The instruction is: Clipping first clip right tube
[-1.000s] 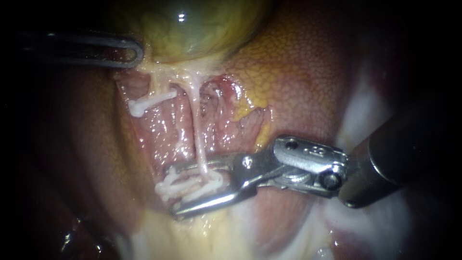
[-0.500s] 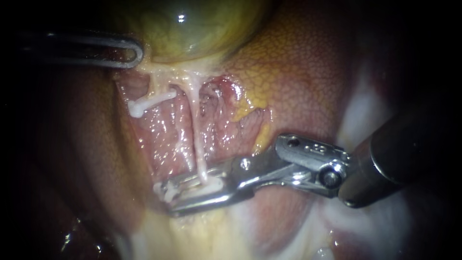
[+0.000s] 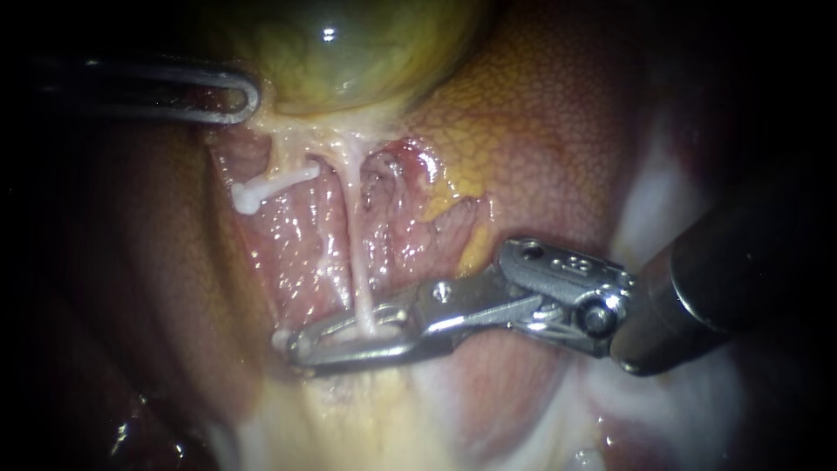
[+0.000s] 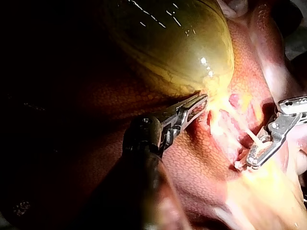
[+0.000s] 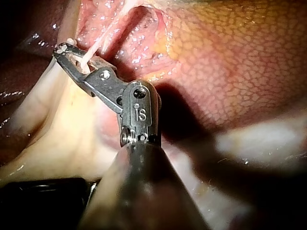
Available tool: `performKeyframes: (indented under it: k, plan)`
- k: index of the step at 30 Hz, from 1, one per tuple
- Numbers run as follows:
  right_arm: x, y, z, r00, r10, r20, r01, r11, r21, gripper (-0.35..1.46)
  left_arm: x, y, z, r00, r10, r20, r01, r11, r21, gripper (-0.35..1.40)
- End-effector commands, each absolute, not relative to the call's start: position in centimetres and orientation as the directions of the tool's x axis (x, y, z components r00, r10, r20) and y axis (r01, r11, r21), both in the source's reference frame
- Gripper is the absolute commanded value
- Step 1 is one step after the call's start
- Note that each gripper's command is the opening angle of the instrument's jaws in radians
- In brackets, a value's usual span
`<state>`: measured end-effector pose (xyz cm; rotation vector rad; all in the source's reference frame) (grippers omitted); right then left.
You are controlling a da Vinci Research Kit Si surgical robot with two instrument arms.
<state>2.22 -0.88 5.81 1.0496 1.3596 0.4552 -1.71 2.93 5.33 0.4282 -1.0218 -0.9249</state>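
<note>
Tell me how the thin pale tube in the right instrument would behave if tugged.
The tube looks floppy, a thin strand hanging off the gallbladder. Likely fragile: far thinner than the right instrument closed on it. Its wet sheen suggests slipperiness.

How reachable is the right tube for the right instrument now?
Yes, apparently: the right instrument has its jaws shut across the right tube, a white clip between; the left instrument sits clear, by the gallbladder.

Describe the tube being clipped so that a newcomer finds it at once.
Find the yellow-green gallbladder at the top of the endoscope view. Two strands hang from its lower edge; the right tube is the long, thin one running down between the shut jaws of my right instrument. Its neighbour is short and bears a white clip.
</note>
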Motion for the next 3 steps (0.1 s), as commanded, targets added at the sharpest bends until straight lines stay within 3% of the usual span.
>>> performKeyframes:
  k: [1, 3]
  plan:
    - [2.22, -0.88, 5.82, 0.216, 0.795, -0.566, 0.294, 0.5, 0.814, -0.35, -1.71, 2.93, 5.33, 0.204, -0.819, 0.536, 0.453, 0.565, 0.69, -0.35]
    - [2.22, -0.88, 5.82, 0.216, 0.795, -0.566, 0.294, 0.5, 0.814, -0.35, -1.71, 2.93, 5.33, 0.204, -0.819, 0.536, 0.453, 0.565, 0.69, -0.35]
